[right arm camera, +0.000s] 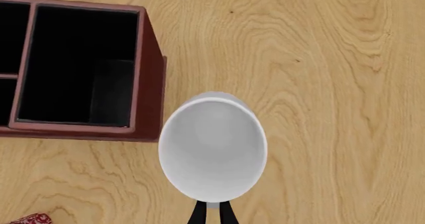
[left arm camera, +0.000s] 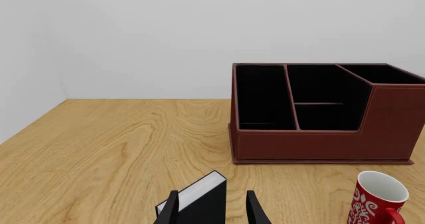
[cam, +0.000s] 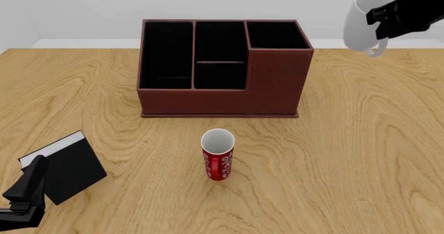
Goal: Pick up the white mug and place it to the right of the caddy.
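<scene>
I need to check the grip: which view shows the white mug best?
The right wrist view: the white mug fills it, mouth open. The front view shows it small at the frame's top; the left wrist view misses it.

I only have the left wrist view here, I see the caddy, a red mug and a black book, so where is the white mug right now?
Observer: The white mug is up in the air in the right gripper, above the table to the right of the caddy.
Operator: Is it upright?
Observer: Tilted in the front view, handle hanging at the lower side.
Operator: What's directly under it?
Observer: The right wrist view shows bare wood beside the caddy's tall section.
</scene>
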